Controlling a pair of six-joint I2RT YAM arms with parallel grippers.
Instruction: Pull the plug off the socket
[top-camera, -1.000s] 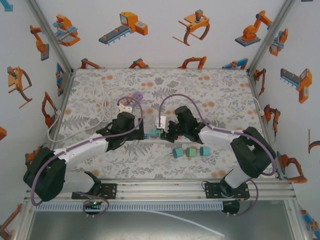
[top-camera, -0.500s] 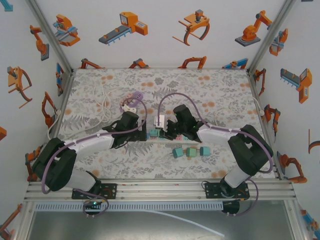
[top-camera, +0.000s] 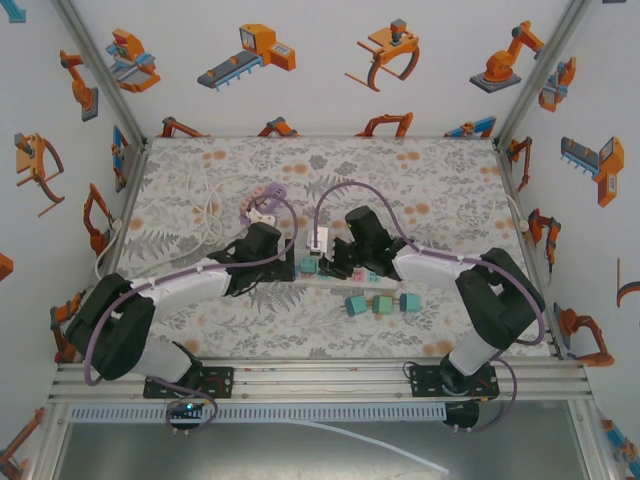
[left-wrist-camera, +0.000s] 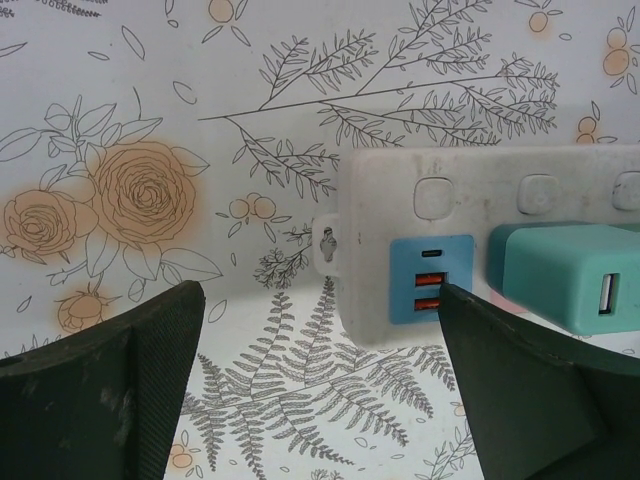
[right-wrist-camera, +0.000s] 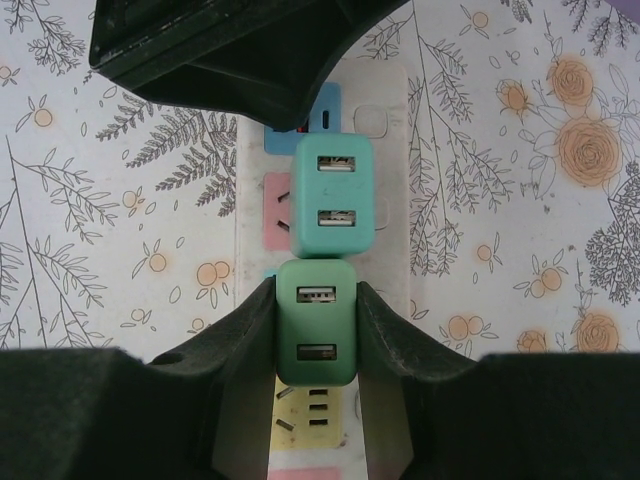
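Pincers | right pincer (right-wrist-camera: 316, 310) clenched on green plug (right-wrist-camera: 316, 325) | left pincer (left-wrist-camera: 318, 345) spread wide, power strip (left-wrist-camera: 480, 185) end between jaws

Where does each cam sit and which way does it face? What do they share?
Top external: above and behind, looking down at the table; left arm and right arm show.
Left wrist: close above the table, facing the power strip end; open left gripper frames it.
Right wrist: straight down on the strip; right gripper shut on the green plug.
Shared: both wrist views show the teal plug beside the strip's blue USB panel.
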